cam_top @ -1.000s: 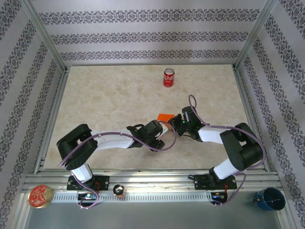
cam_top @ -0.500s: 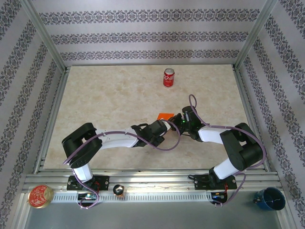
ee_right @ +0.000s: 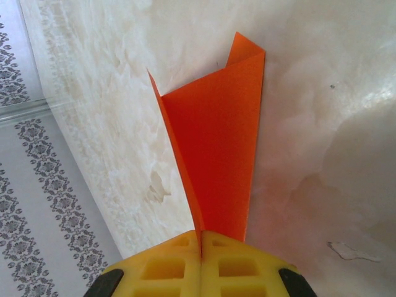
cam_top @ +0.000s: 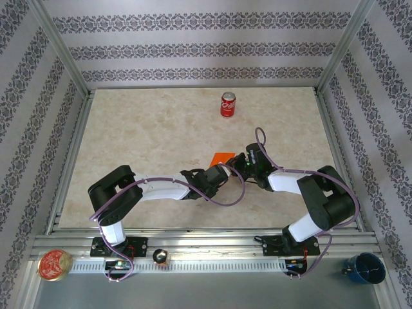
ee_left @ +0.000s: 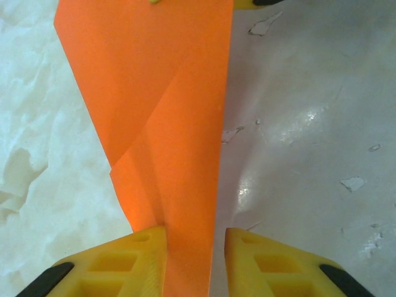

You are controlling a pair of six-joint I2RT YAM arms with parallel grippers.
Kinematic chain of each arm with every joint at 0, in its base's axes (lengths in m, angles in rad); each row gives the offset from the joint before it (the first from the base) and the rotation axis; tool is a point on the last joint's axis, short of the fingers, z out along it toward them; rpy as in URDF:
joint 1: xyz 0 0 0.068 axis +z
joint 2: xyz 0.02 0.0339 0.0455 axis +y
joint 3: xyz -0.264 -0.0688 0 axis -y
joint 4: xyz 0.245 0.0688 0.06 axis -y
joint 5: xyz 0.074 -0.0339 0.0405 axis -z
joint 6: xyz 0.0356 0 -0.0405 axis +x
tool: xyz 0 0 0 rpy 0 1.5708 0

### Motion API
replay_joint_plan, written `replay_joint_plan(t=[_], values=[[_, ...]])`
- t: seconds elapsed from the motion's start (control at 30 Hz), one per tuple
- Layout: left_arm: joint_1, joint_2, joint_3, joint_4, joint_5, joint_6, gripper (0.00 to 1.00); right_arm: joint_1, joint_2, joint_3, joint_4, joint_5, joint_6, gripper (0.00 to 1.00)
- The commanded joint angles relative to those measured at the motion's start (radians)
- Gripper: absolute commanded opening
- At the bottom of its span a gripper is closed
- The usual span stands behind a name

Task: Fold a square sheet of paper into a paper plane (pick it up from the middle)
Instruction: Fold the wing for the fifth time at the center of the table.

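Note:
The sheet of paper (cam_top: 223, 156) is bright orange and partly folded, with creases, lying near the table's middle between the two grippers. In the right wrist view my right gripper (ee_right: 201, 234) is shut on a folded edge of the paper (ee_right: 219, 154), which fans out ahead of the fingers. In the left wrist view the paper (ee_left: 167, 93) runs between the yellow fingers of my left gripper (ee_left: 195, 235). Its left finger (ee_left: 145, 247) touches the paper and its right finger (ee_left: 247, 247) stands a narrow gap away. From above, the left gripper (cam_top: 221, 170) and right gripper (cam_top: 239, 161) nearly meet.
A red soda can (cam_top: 228, 104) stands upright at the back of the marbled table (cam_top: 141, 135). Metal frame rails border the table. A round tin (cam_top: 54, 264) and a blue cup (cam_top: 365, 268) sit beyond the near rail.
My left arm has reached further right so its fingers now straddle the paper, and its jaws have narrowed. The right gripper has stayed shut in place.

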Motion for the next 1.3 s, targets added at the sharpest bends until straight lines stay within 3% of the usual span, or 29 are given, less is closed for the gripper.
replay_joint_plan(t=[0.0, 0.37, 0.6, 0.77, 0.9, 1.13, 1.27], values=[[-0.019, -0.004, 0.025, -0.032, -0.034, 0.02, 0.28, 0.009, -0.017, -0.016, 0.021, 0.004, 0.01, 0.0], [-0.022, -0.007, 0.026, -0.032, -0.046, 0.026, 0.1, 0.009, -0.015, -0.021, 0.027, -0.001, 0.011, 0.0], [-0.022, -0.005, 0.024, -0.033, -0.048, 0.032, 0.04, 0.007, -0.017, -0.022, 0.027, -0.004, 0.01, 0.0], [-0.024, 0.002, 0.017, -0.022, -0.041, 0.011, 0.01, 0.003, -0.042, 0.012, -0.026, -0.024, -0.064, 0.17], [-0.022, 0.014, 0.019, -0.02, -0.021, -0.027, 0.0, -0.02, -0.12, 0.043, -0.207, 0.02, -0.201, 0.29], [-0.007, 0.025, 0.023, 0.005, 0.094, -0.092, 0.0, -0.119, -0.298, 0.043, -0.493, 0.074, -0.412, 0.4], [0.016, 0.03, 0.029, 0.021, 0.186, -0.139, 0.0, -0.165, -0.418, -0.003, -0.516, 0.097, -0.452, 0.46]])
